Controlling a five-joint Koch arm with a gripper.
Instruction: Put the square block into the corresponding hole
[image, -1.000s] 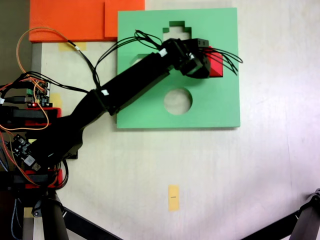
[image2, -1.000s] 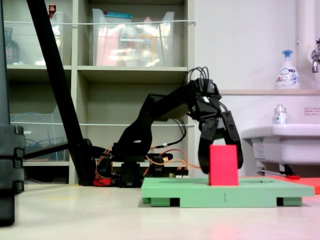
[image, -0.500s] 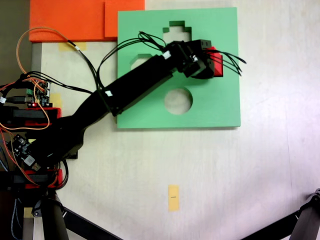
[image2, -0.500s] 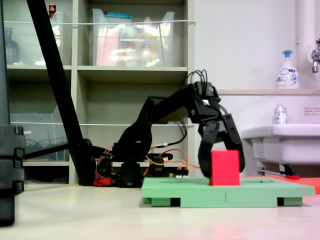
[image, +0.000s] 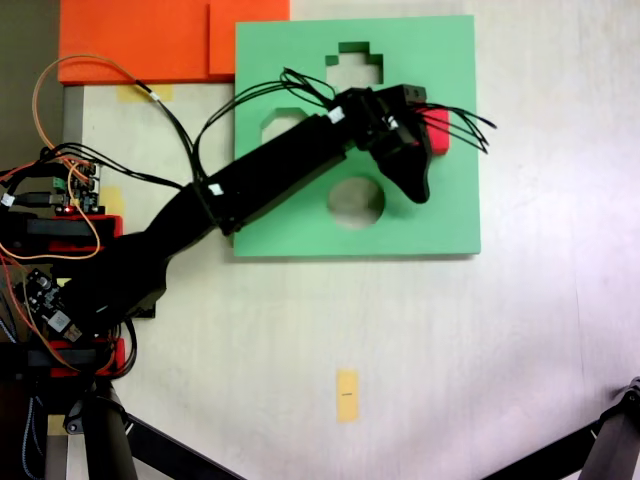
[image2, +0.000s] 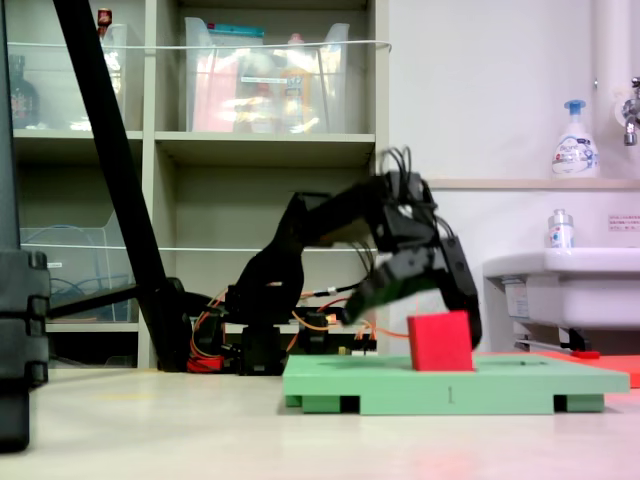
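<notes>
The black arm (image: 270, 175) runs from its base at the lower left of the top-down fixed view up and rightward to the upper middle of the frame. In the side fixed view it rises from the base near the centre, arches over, and bends down at the wrist. The pincer (image2: 410, 300) hangs at centre right with its jaws spread wide: one finger swings out to the left, the other points down on the right. From above, the pincer (image: 420, 160) points toward the lower right.
</notes>
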